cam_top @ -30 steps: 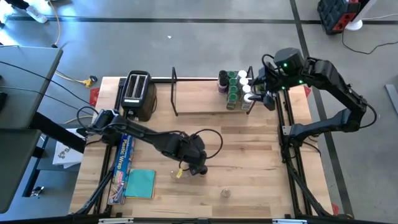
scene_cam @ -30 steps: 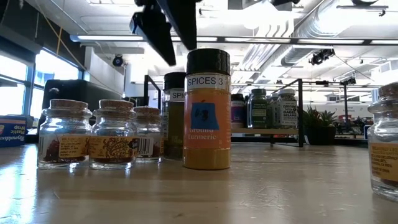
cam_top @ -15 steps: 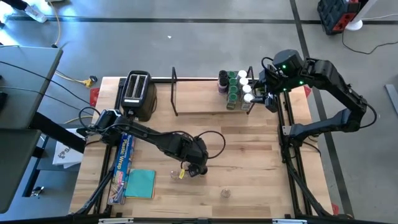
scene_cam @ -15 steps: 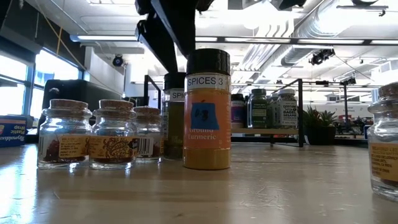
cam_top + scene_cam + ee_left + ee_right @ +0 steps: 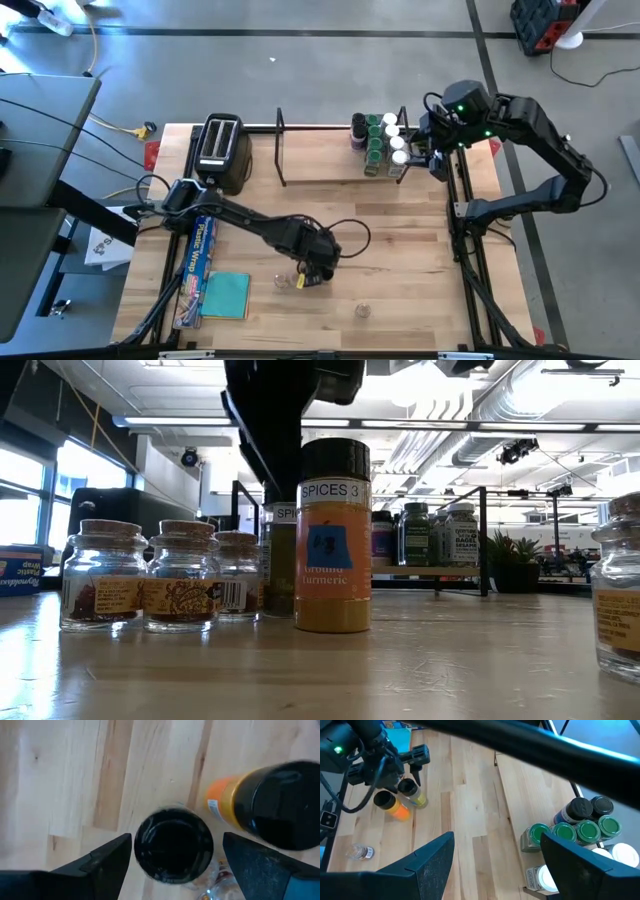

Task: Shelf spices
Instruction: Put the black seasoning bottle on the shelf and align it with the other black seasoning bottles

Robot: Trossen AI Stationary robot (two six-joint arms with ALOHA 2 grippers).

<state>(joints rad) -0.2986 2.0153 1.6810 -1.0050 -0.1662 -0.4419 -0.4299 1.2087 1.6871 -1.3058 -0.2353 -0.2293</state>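
In the left wrist view, my left gripper (image 5: 176, 862) is open above a dark-lidded spice jar (image 5: 173, 845), one finger on each side and touching nothing. An orange turmeric jar (image 5: 277, 805) with a dark lid stands beside it. In the low view these two jars (image 5: 333, 535) (image 5: 279, 555) stand upright on the table next to three cork-topped glass jars (image 5: 182, 575). My right gripper (image 5: 495, 870) is open over the right end of the shelf (image 5: 325, 168), where green-, white- and dark-lidded jars (image 5: 570, 830) stand on its wooden board.
A black-and-silver toaster (image 5: 222, 152) stands at the far left. A plastic-wrap box (image 5: 197, 262) and a teal pad (image 5: 226, 295) lie at the near left. Single glass jars stand near the front edge (image 5: 362, 311) (image 5: 620, 595). The shelf board's left part is bare.
My left gripper has moved a little toward the table's right and downward, coming over the dark-lidded jar behind the turmeric jar. The jars have stayed where they were.
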